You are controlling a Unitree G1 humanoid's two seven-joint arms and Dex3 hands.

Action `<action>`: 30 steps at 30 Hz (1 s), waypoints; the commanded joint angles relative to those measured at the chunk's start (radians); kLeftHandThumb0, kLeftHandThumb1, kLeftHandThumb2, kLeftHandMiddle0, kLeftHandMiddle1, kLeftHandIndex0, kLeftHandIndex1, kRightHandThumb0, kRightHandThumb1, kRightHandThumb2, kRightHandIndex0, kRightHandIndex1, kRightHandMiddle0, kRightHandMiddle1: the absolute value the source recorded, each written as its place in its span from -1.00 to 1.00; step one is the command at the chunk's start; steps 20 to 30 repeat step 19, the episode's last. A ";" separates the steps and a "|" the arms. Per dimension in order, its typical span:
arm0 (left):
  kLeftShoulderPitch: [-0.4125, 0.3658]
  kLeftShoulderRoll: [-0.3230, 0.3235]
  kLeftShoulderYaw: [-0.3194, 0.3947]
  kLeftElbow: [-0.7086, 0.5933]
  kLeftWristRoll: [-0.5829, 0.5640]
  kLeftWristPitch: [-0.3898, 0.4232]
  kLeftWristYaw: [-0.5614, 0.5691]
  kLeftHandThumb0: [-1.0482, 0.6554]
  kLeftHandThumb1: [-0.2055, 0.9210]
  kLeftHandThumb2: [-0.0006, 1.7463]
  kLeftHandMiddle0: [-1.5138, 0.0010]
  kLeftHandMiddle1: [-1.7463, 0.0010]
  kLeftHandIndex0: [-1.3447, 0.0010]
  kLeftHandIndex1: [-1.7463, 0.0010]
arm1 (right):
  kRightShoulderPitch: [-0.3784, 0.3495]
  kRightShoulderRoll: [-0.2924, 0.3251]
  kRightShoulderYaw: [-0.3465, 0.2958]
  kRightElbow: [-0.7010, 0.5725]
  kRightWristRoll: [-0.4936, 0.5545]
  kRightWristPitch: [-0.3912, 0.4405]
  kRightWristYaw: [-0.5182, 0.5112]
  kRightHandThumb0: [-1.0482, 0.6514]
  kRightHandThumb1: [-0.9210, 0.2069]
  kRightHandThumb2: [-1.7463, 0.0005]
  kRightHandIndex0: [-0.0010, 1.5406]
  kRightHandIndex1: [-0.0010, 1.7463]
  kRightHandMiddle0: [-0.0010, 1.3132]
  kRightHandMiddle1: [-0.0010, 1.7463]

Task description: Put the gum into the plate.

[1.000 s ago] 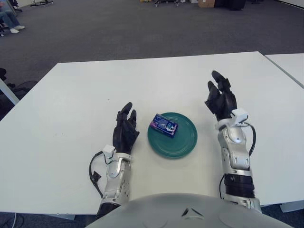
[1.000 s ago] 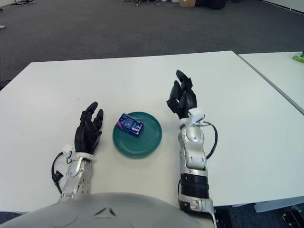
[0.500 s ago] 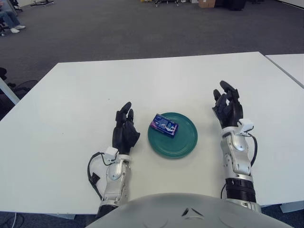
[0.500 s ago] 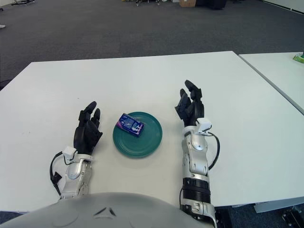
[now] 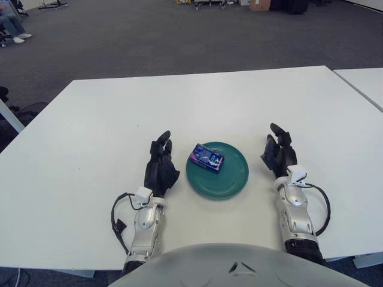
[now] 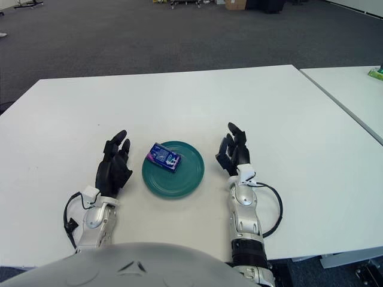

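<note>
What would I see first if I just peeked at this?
A green plate in the middle of the white table, with a small blue and purple gum pack lying on its left part. On each side of the plate is a black robot hand, fingers open and holding nothing: the left hand and the right hand.

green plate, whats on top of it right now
A blue and purple gum pack lies on the left part of the green plate. The plate surface beneath the pack is hidden.

white table [image 5: 90, 125] — green plate [image 5: 230, 179] on it
</note>
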 commanded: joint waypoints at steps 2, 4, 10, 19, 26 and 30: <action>0.027 -0.011 0.011 0.037 0.031 0.013 0.023 -0.99 1.00 0.22 0.81 1.00 1.00 0.29 | 0.044 -0.007 0.040 -0.035 -0.025 0.087 0.007 -0.77 -1.00 -0.16 -0.90 -1.00 -1.00 -0.66; 0.034 -0.010 0.007 0.029 0.050 0.024 0.033 -1.00 1.00 0.22 0.82 1.00 1.00 0.31 | 0.064 -0.016 0.057 -0.057 -0.033 0.109 0.019 -0.78 -1.00 -0.15 -0.93 -1.00 -1.00 -0.71; 0.045 -0.004 0.002 0.018 0.086 0.043 0.046 -1.00 1.00 0.22 0.86 1.00 1.00 0.37 | 0.124 -0.045 0.097 -0.077 -0.057 0.118 0.036 -0.77 -1.00 -0.13 -0.95 -1.00 -1.00 -0.79; 0.036 0.008 0.008 0.061 0.096 0.041 0.035 -0.99 1.00 0.23 0.90 1.00 1.00 0.45 | 0.153 -0.096 0.130 -0.076 -0.085 0.106 0.053 -0.79 -1.00 -0.12 -0.95 -1.00 -1.00 -0.89; 0.036 0.008 0.008 0.061 0.096 0.041 0.035 -0.99 1.00 0.23 0.90 1.00 1.00 0.45 | 0.153 -0.096 0.130 -0.076 -0.085 0.106 0.053 -0.79 -1.00 -0.12 -0.95 -1.00 -1.00 -0.89; 0.036 0.008 0.008 0.061 0.096 0.041 0.035 -0.99 1.00 0.23 0.90 1.00 1.00 0.45 | 0.153 -0.096 0.130 -0.076 -0.085 0.106 0.053 -0.79 -1.00 -0.12 -0.95 -1.00 -1.00 -0.89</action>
